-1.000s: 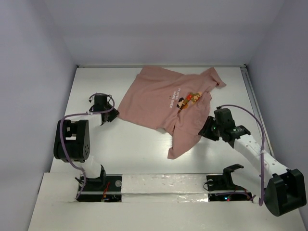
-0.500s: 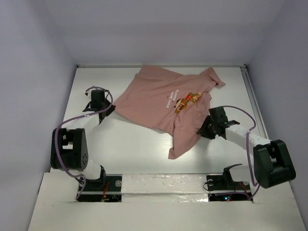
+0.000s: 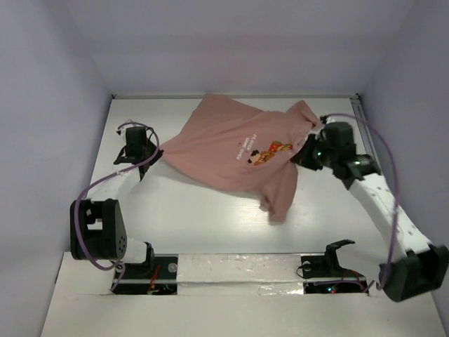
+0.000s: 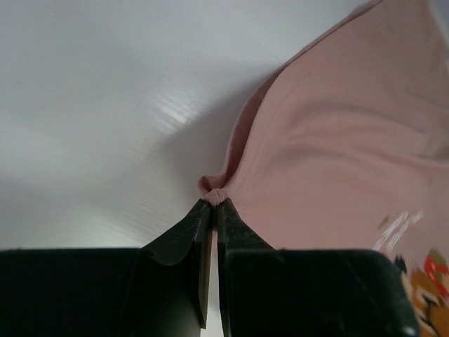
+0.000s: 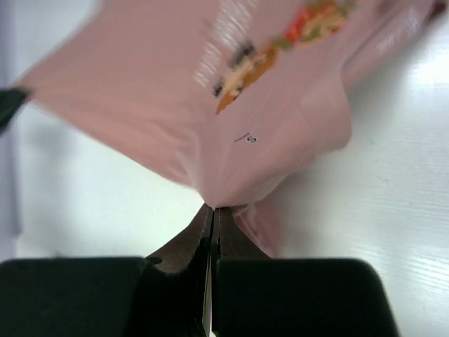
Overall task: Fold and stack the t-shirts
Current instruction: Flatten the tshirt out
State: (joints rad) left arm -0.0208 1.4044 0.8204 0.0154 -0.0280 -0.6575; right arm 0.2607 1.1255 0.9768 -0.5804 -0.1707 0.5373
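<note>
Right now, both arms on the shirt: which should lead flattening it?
Right, probably. Right gripper and left gripper are each shut on the t-shirt; the loose fold droops on the right's side, so it can draw that out while the left anchors its edge.

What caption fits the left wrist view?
Left fingers pinch the edge of a salmon-pink t-shirt over the white table.

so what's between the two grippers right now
The t-shirt spans the whole stretch, its edges pinched in the left gripper and right gripper, seen best in the top view.
</note>
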